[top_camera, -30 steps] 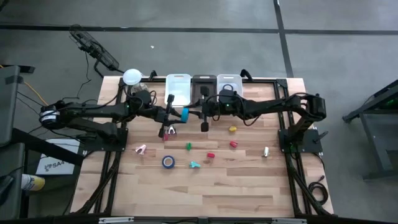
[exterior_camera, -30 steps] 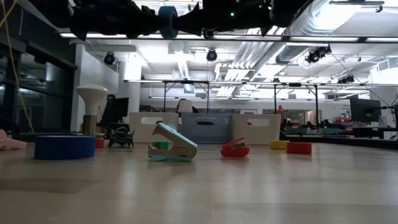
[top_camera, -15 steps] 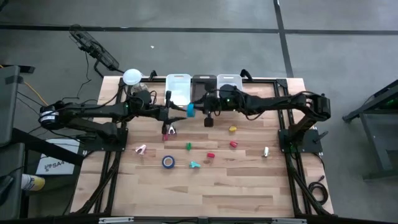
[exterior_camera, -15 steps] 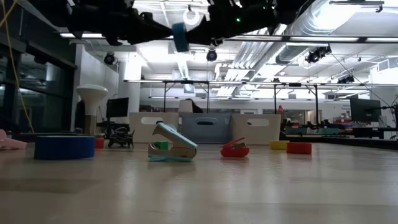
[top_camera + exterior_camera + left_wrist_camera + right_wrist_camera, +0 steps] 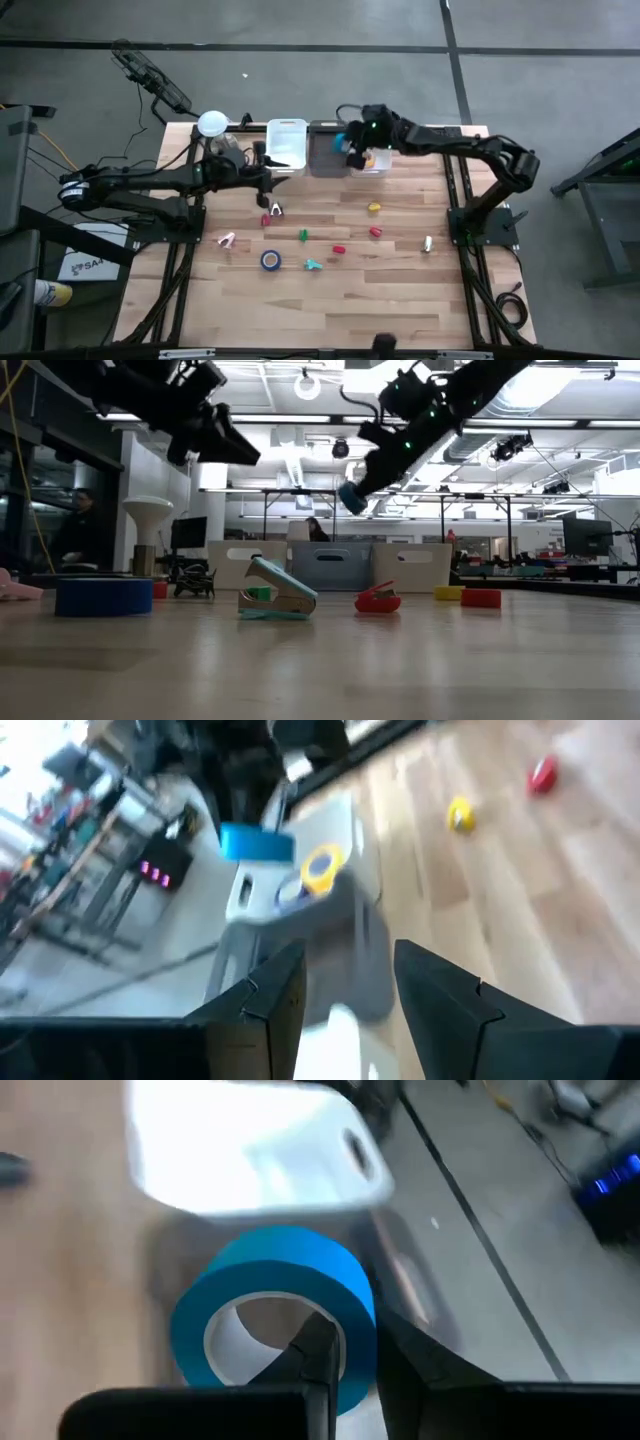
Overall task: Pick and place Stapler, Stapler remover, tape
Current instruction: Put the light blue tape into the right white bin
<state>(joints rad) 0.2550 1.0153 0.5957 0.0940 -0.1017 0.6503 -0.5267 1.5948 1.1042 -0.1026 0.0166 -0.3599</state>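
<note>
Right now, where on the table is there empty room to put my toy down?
The near half of the table, below the blue tape and teal stapler remover, is bare wood. The right edge past the small white piece is free too. It is crowded in the middle band of small things and at the far edge by the bins, where both arms are.

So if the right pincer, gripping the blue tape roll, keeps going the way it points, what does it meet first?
Probably the clear bin at the table's back edge: the right pincer, shut on the blue tape roll, hangs above the bins there. Depth is hard to judge.
</note>
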